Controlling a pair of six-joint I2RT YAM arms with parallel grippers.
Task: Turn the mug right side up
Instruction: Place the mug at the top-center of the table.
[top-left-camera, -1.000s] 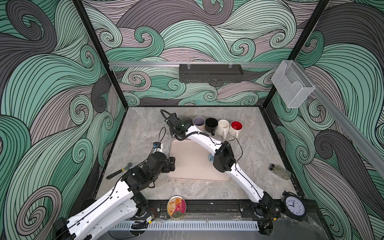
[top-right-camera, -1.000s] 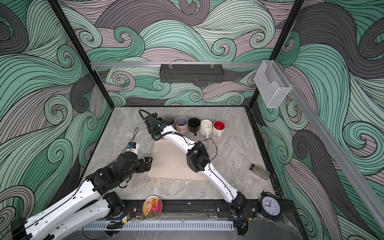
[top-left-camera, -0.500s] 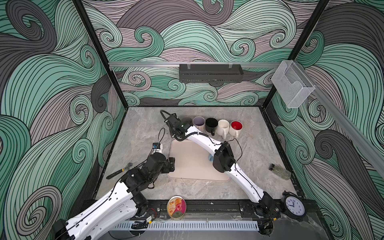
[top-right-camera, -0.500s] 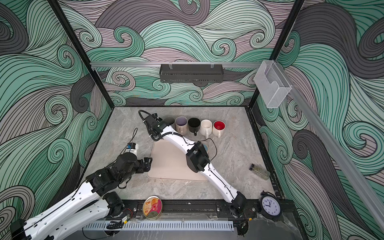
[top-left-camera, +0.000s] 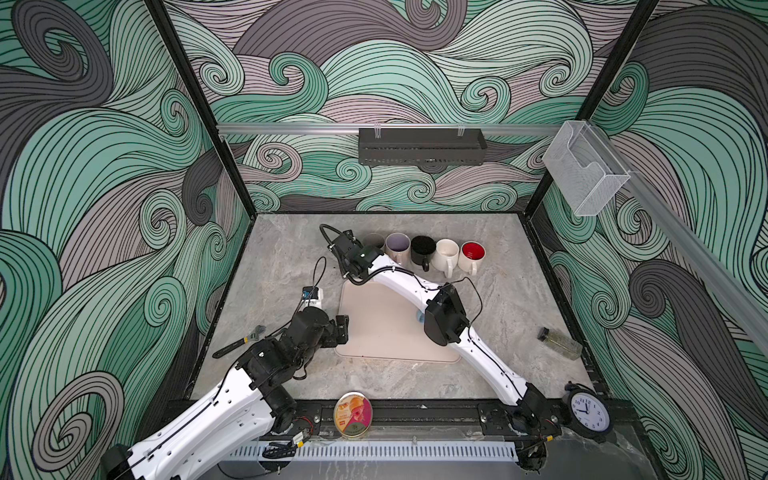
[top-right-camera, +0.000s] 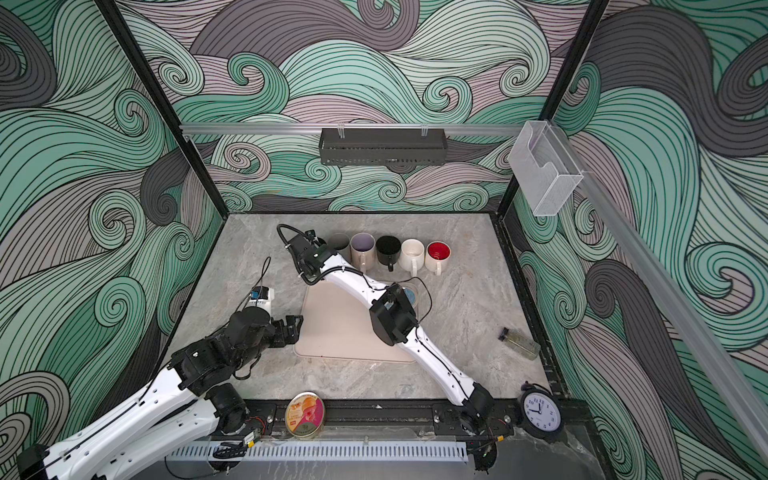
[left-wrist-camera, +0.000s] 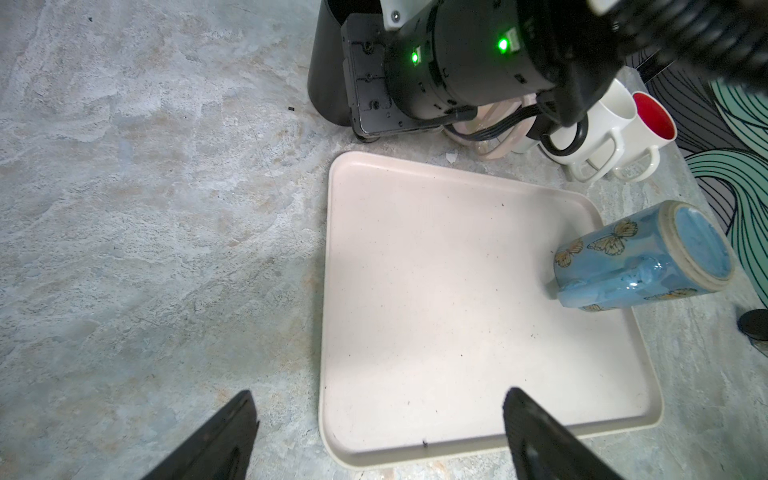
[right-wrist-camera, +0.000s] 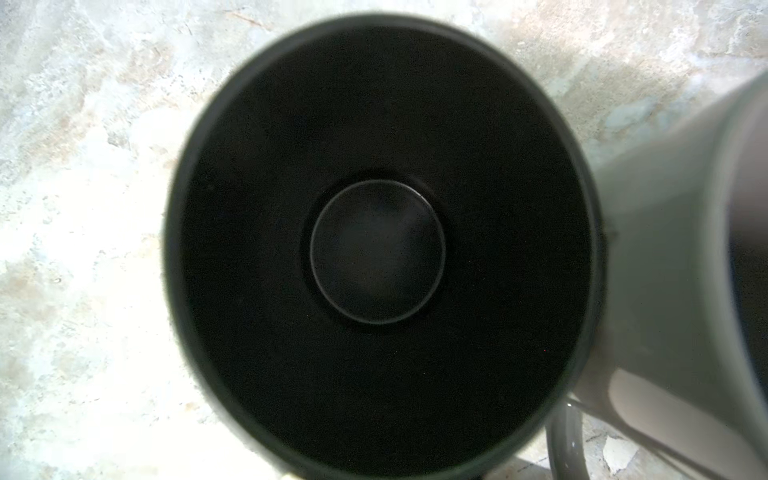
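Over the last second we see almost nothing move. Both arms sit about where they were. The blue butterfly-print ceramic mug (left-wrist-camera: 636, 257) is still upside down, base up, in the corner of the beige rectangular tray (left-wrist-camera: 415, 291) nearest the row of upright mugs. In a top view the right arm's elbow half hides it. The left gripper (left-wrist-camera: 378, 399) hangs with jaws wide over the tray's opposite edge, well apart from that mug. The right gripper (top-right-camera: 319, 240) is closed at the dark grey upright mug (right-wrist-camera: 374, 249) that ends the row. Whether it pinches that rim we cannot tell. We judge the flip has not begun.
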